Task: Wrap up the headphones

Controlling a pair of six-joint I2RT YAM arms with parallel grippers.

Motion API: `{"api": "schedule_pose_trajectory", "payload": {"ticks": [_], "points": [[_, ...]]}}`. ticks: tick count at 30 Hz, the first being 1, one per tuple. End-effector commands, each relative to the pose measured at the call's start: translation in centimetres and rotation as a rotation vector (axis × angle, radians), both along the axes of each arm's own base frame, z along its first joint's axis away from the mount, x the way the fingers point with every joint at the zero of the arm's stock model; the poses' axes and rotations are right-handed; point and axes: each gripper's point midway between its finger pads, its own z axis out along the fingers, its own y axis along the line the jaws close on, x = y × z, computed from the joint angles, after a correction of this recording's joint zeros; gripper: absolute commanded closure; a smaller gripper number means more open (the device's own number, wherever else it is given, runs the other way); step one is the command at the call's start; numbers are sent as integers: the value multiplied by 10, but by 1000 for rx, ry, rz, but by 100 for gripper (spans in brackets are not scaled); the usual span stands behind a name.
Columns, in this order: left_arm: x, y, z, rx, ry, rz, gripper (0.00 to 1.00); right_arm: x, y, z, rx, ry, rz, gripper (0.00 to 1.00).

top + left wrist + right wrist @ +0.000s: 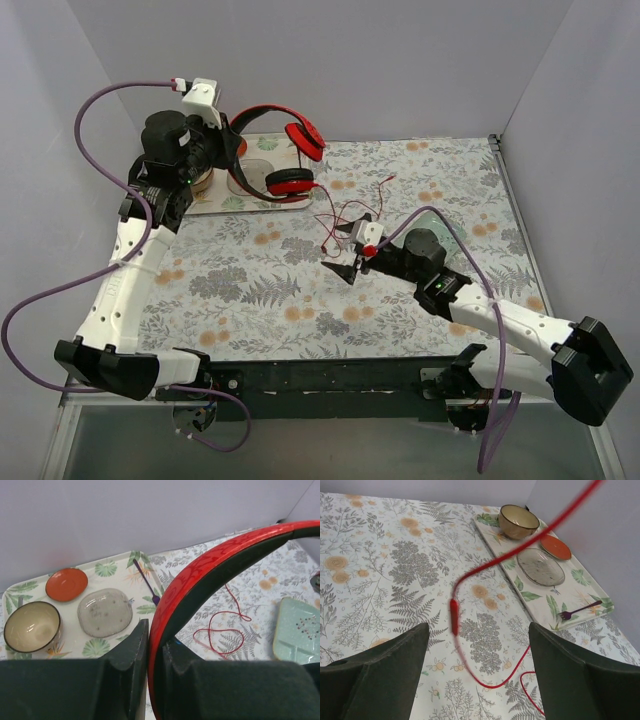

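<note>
Left wrist view: the headphones' headband [210, 575] runs out of frame at the right and bottom edges, so neither cup shows. The green plate [300, 630] is cut by the right edge.

Top view: the left arm [175, 150] covers the left claw [156, 637], part of the headband and much of the tray [215, 202].

Right wrist view: the cable [520, 546] is blurred close to the lens. It exits at the top edge, and its bench loop exits at the bottom.

Clad in white shells along the left arm [125, 270] and right arm [500, 315], with blocky black joint housings [590, 370]. Fed by looping purple cables [78, 128], red-tipped at white wrist cameras [205, 100]. Tipped with matte black fingers [375, 680]. Dotted with tiny green lights [437, 288].
</note>
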Motion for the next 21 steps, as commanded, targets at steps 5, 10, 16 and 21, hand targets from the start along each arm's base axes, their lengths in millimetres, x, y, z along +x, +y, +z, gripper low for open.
{"api": "schedule_pose_trajectory", "payload": {"ticks": [5, 10, 16, 21], "points": [[-21, -6, 63, -138, -91, -31, 100, 3, 18, 9, 133, -61, 13, 13], [-29, -11, 79, -170, -104, -59, 100, 25, 26, -7, 119, 2, -54, 16], [-33, -9, 85, -178, -125, -59, 100, 35, 24, -24, 103, 38, -109, 27], [-37, -11, 91, -191, -136, -77, 100, 35, 24, -18, 160, 47, -116, 50]]}}
